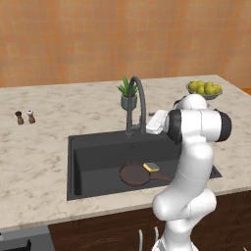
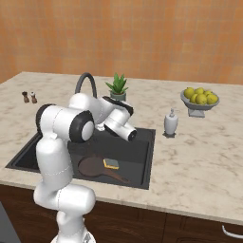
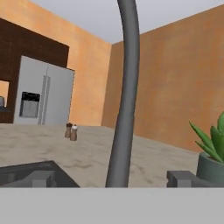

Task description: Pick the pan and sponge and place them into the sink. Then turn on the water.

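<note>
Straight ahead of the gripper (image 3: 113, 179), fingertips apart around nothing: tall dark grey gooseneck faucet (image 3: 126, 94), upright, close. Dark reddish-brown pan (image 1: 135, 174), blue-yellow sponge (image 1: 151, 167) already in sink (image 1: 93, 157).

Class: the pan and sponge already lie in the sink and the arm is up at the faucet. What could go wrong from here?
1. The gripper is still just short of the faucet, fingertips apart; it could shove the neck rather than start the water.
2. The potted plant stands just beside the hand and might get knocked.
3. The sponge rests loosely on the pan in the sink.
</note>
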